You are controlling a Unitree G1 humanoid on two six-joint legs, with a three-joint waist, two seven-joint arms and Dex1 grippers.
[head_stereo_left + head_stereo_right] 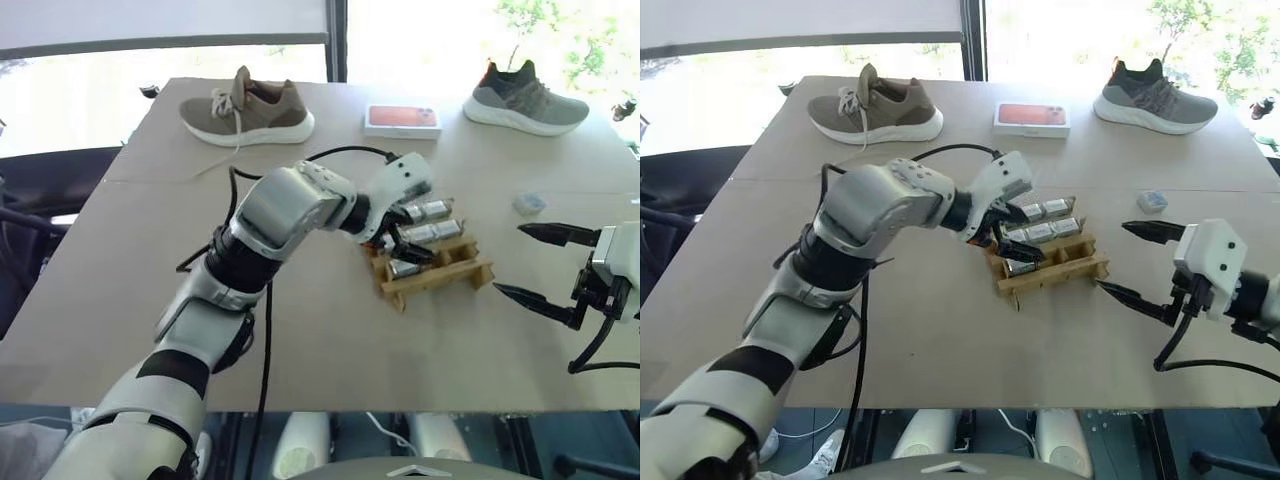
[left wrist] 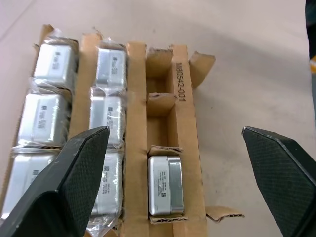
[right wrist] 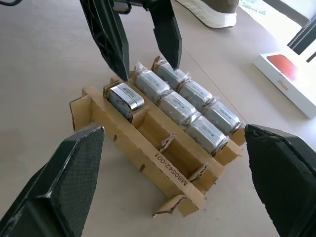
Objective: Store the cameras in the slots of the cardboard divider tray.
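The cardboard divider tray [image 1: 441, 276] lies mid-table. Two of its rows are full of plastic-wrapped silver cameras [image 2: 108, 109]. In the third row, an end slot holds one bare camera [image 2: 165, 185], and the other slots [image 2: 159, 101] of that row are empty. My left gripper [image 1: 408, 238] hovers just above the tray, open, with nothing between its black fingers [image 2: 74, 177]. Off the tray's right end, my right gripper [image 1: 508, 260] stands open and empty, pointing at the tray [image 3: 168, 165]. One loose camera [image 1: 529, 203] rests on the table behind the right gripper.
A brown shoe [image 1: 247, 108] sits at the back left and a grey shoe [image 1: 525, 100] at the back right. Between them lies a white box with a red-orange top [image 1: 402, 119]. A black cable [image 1: 340, 153] arcs over my left arm.
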